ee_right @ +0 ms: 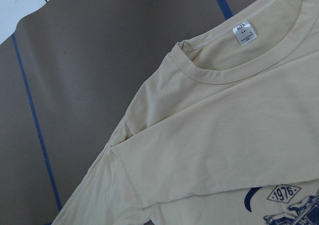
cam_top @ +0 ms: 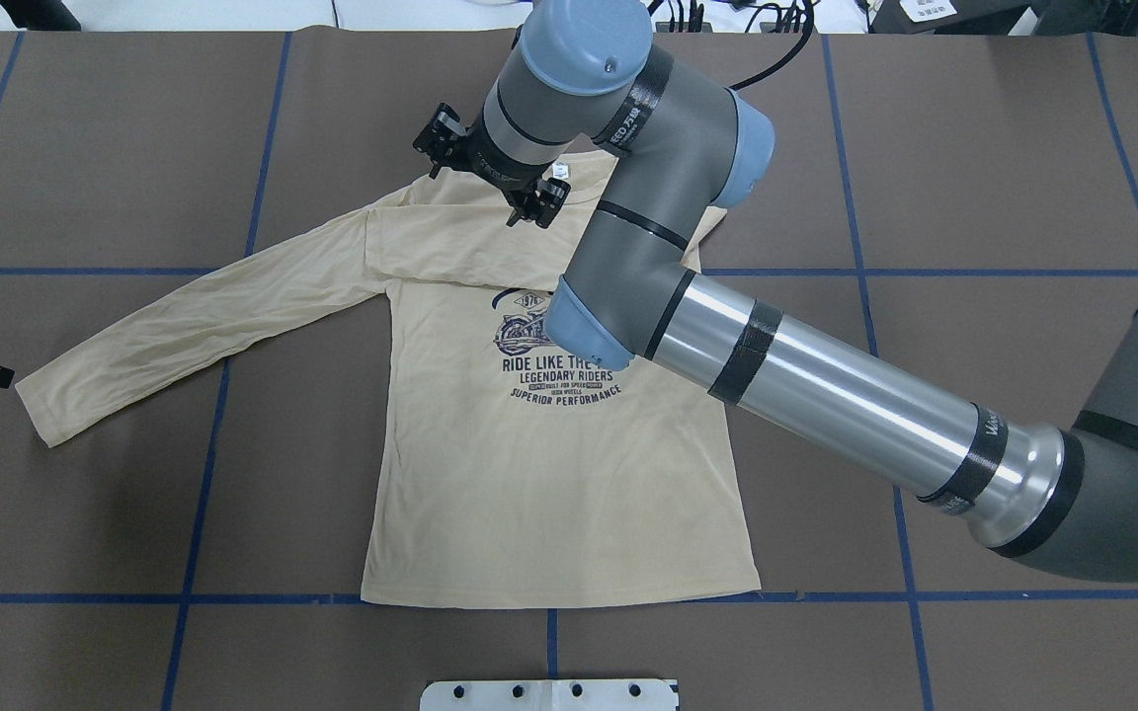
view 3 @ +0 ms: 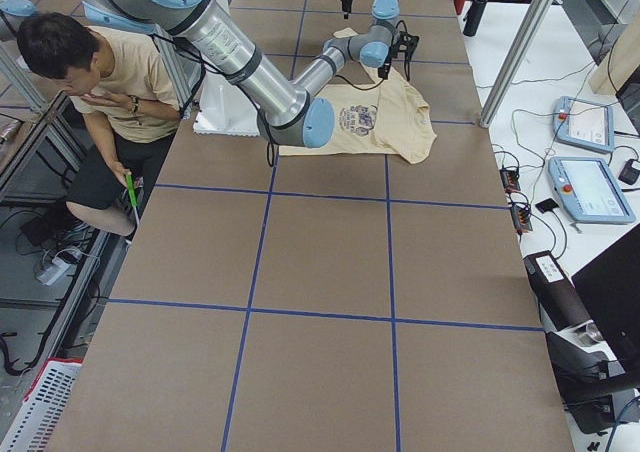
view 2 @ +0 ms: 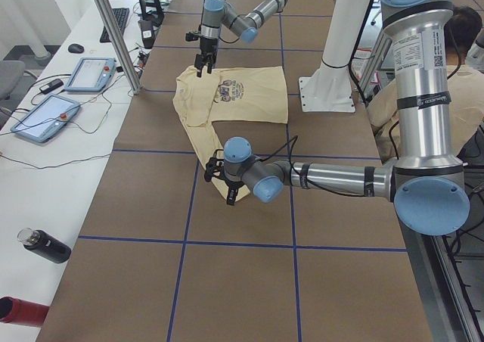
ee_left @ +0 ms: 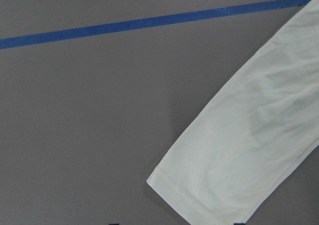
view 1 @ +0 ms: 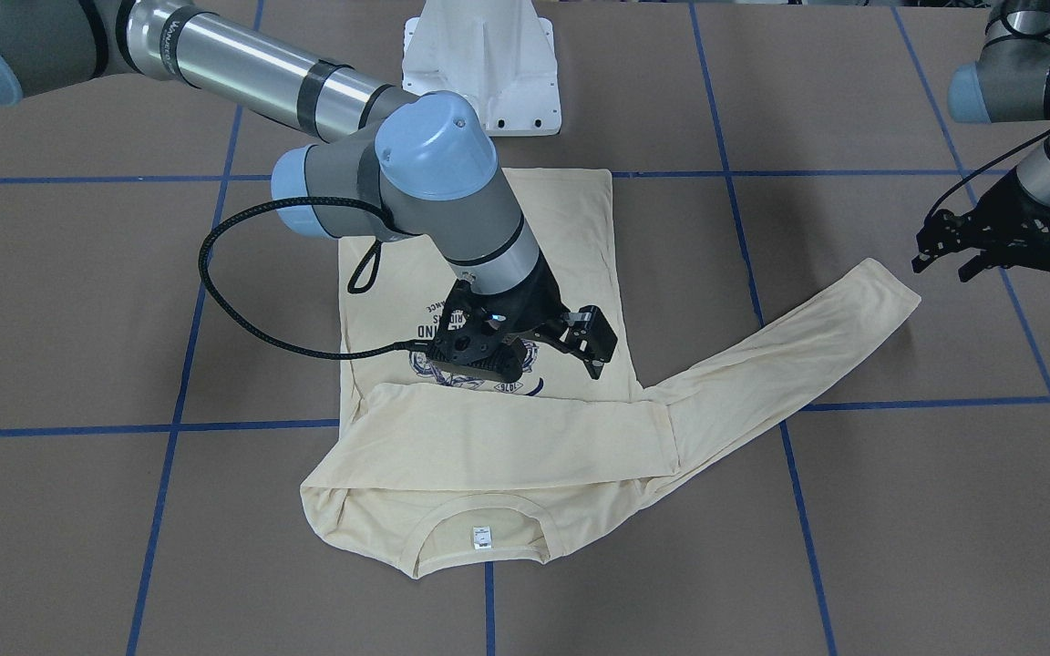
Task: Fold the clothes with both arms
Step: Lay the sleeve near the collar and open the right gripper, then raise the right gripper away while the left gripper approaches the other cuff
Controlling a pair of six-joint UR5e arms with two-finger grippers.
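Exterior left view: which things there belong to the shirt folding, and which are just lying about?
Job in hand:
cream T-shirt
left claw, open
right claw, open

Lying about, on the white bench:
near tablet
far tablet
keyboard
mouse
black bottle
red bottle
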